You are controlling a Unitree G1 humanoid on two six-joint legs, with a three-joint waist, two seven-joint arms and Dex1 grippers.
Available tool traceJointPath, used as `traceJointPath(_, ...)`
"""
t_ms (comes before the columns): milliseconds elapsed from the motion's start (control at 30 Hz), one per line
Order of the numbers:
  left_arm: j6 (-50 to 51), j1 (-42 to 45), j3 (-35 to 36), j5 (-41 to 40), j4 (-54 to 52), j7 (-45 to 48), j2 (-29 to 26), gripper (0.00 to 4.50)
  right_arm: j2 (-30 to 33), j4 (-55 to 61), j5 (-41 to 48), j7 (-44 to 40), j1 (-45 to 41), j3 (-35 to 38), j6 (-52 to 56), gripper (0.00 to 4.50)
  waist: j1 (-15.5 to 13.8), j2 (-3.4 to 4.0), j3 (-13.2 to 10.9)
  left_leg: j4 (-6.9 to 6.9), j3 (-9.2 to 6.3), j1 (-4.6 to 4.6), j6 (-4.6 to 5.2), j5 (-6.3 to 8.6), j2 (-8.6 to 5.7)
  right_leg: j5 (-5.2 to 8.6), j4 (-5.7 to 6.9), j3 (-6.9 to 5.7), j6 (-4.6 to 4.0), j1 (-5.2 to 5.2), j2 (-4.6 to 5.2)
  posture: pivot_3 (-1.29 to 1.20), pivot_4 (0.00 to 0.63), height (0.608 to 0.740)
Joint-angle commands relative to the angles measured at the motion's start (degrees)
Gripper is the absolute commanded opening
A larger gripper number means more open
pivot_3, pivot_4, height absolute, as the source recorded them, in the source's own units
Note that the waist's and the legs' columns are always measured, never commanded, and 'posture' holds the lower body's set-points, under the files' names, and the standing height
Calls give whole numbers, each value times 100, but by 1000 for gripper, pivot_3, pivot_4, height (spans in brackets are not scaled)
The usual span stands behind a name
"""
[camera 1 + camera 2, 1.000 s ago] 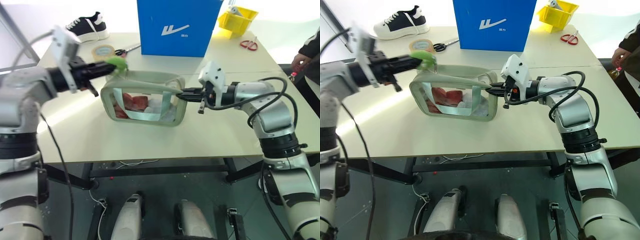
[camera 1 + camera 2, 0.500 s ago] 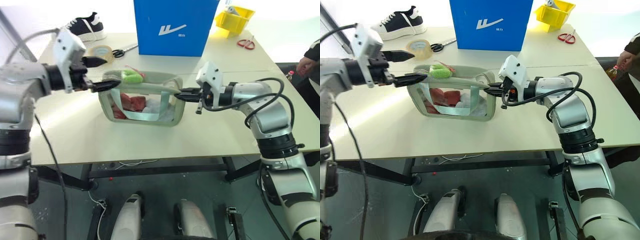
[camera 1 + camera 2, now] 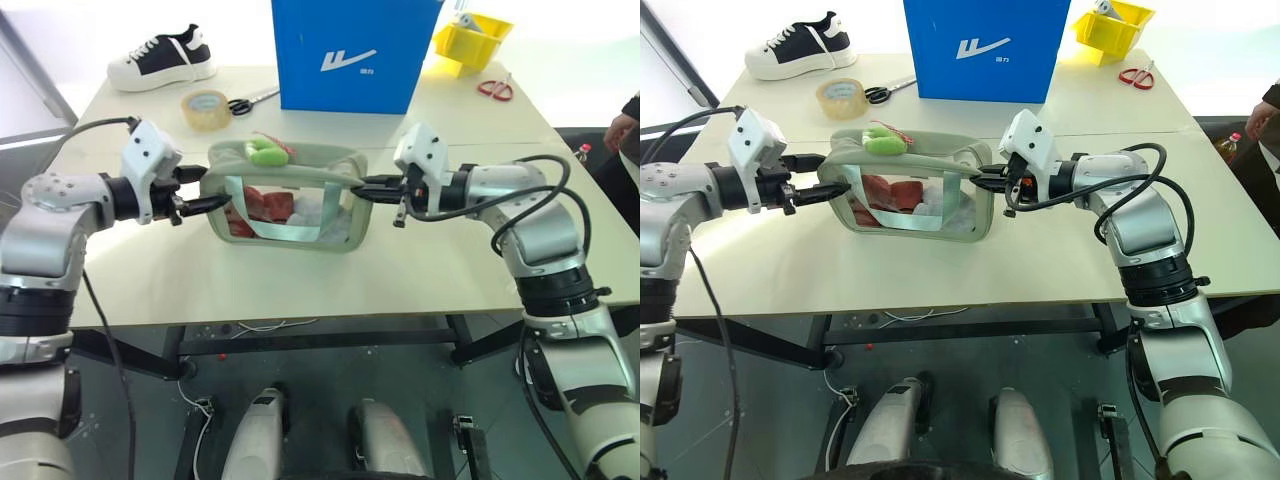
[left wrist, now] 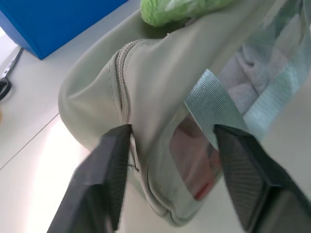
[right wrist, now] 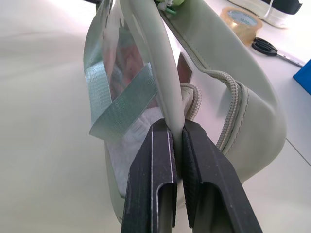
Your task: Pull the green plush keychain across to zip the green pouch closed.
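While the pouch sat mid-table, each view gave its own part:

Head views: pouch [image 3: 290, 196] lay with its long axis across the table, between the two grippers; keychain [image 3: 265, 153] rested on the pouch's top, toward the left end, ungripped; left gripper [image 3: 205, 189] stood at the pouch's left end, right gripper [image 3: 372, 187] at its right end; blue box [image 3: 350, 50], tape [image 3: 205, 107] and shoe [image 3: 165, 60] sat behind, well apart.

Left wrist view: fingers [image 4: 109, 182] were spread, straddling the pouch's end corner [image 4: 146, 141]; zipper seam ran up between them; contact with the fabric could not be told; keychain [image 4: 180, 8] lay beyond the tips, up on the top face.

Right wrist view: fingers [image 5: 155, 194] were pressed together on the pouch's edge [image 5: 167, 102], pinching it.

Key relation: keychain lay above and just past the left jaws, far nearer the left arm than the right; judged, any further pull would run along the pouch's length.
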State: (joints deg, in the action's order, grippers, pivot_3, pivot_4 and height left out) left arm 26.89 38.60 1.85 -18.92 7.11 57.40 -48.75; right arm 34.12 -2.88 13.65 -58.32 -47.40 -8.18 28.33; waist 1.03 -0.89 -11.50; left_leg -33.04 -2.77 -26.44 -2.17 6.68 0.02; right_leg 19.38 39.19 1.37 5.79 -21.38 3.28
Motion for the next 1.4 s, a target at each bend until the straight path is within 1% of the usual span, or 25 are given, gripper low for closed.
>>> traceJointPath(33,-124,104,149,17,-90,35,-51,648,24,86,21,6,-155,86,-21,0,-1,0,0,1,0,0,0,0,0,0,0,0,0,0,0,0,150,740)
traceJointPath(67,-104,98,166,-5,-113,55,-62,110,20,81,17,11,-161,83,-19,0,-3,0,0,1,0,0,0,0,-1,0,0,0,0,0,0,0,150,740)
traceJointPath(100,-85,92,182,-17,-135,66,-75,40,14,82,21,19,-163,86,-7,0,-4,0,0,1,0,0,0,0,-1,0,0,-1,0,0,-1,0,150,740)
traceJointPath(167,-22,81,209,-37,-177,74,-104,40,3,84,39,29,-161,94,32,0,-4,0,0,0,0,1,0,0,-1,0,0,-1,0,1,-1,0,150,740)
traceJointPath(300,53,14,248,-26,-248,125,-233,0,46,42,109,-89,-205,99,141,1540,0,0,0,0,-1,0,0,0,-1,0,0,-1,0,1,-1,0,150,740)
traceJointPath(333,34,0,255,-9,-240,120,-255,0,80,-100,34,-87,-324,120,28,2167,5,0,0,1,-1,0,0,0,-1,0,0,-1,0,0,-1,0,150,740)
traceJointPath(367,7,-14,258,10,-230,114,-276,0,108,-268,-20,-109,-493,154,-103,2537,8,1,-1,1,0,0,0,0,-1,0,0,-1,0,0,-1,0,150,740)
traceJointPath(467,-2,-51,281,0,-266,106,-314,0,-31,-638,50,-49,-1056,303,-243,2537,25,4,-2,1,3,0,0,0,-3,0,1,1,0,-3,-1,0,150,740)
traceJointPath(567,-15,-68,291,-5,-297,90,-322,0,-555,-663,334,103,-1546,360,-123,2537,54,4,-2,6,3,0,0,0,2,0,2,2,-1,-8,-4,0,150,740)
traceJointPath(633,-39,-52,281,14,-263,88,-311,0,-867,-621,402,159,-1652,310,-96,2537,72,3,-2,11,-2,1,0,0,4,0,3,0,-1,-6,-8,0,150,740)
traceJointPath(700,-68,-42,269,30,-248,79,-291,0,-1351,-614,357,312,-1684,92,-170,2537,95,1,-1,12,-5,0,0,0,3,0,3,-2,-1,-6,-9,0,150,740)
traceJointPath(800,-79,-34,249,42,-271,63,-255,0,-1866,-942,48,496,-1733,-227,-492,2537,118,1,-1,6,-4,0,0,0,-4,-1,8,-1,0,-4,-8,0,150,740)
traceJointPath(900,-77,-64,259,41,-325,60,-250,0,-2041,-1576,-409,592,-1870,-527,-1012,2537,97,0,0,2,-9,0,0,0,-8,-1,9,-5,0,-1,-8,0,150,740)
traceJointPath(1100,-41,-134,306,12,-437,49,-254,0,-2158,-2395,-827,743,-2155,-621,-1546,2537,120,1,0,5,-11,0,-1,-1,-9,-1,9,-5,0,-4,-7,0,150,740)
traceJointPath(1200,-28,-159,321,1,-470,32,-235,0,-2099,-2581,-1019,799,-2177,-636,-1755,1811,129,1,0,7,-12,0,-1,-1,-8,-1,9,-5,-1,-5,-9,0,150,740)
traceJointPath(1300,-34,-155,315,0,-460,16,-210,0,-2075,-2664,-1133,818,-2188,-610,-1904,302,132,1,0,6,-12,0,-1,-1,-9,-1,9,-5,0,-4,-9,0,150,740)
traceJointPath(1333,-38,-138,311,-3,-445,5,-193,0,-2074,-2669,-1128,830,-2203,-563,-1900,29,132,0,0,6,-12,0,-1,-1,-9,-1,10,-5,0,-4,-9,0,150,740)
traceJointPath(1400,-48,-97,293,-2,-409,-15,-155,0,-2046,-2626,-1079,851,-2236,-439,-1852,29,132,1,0,6,-13,0,-1,-1,-9,-1,10,-5,-1,-4,-9,0,150,740)
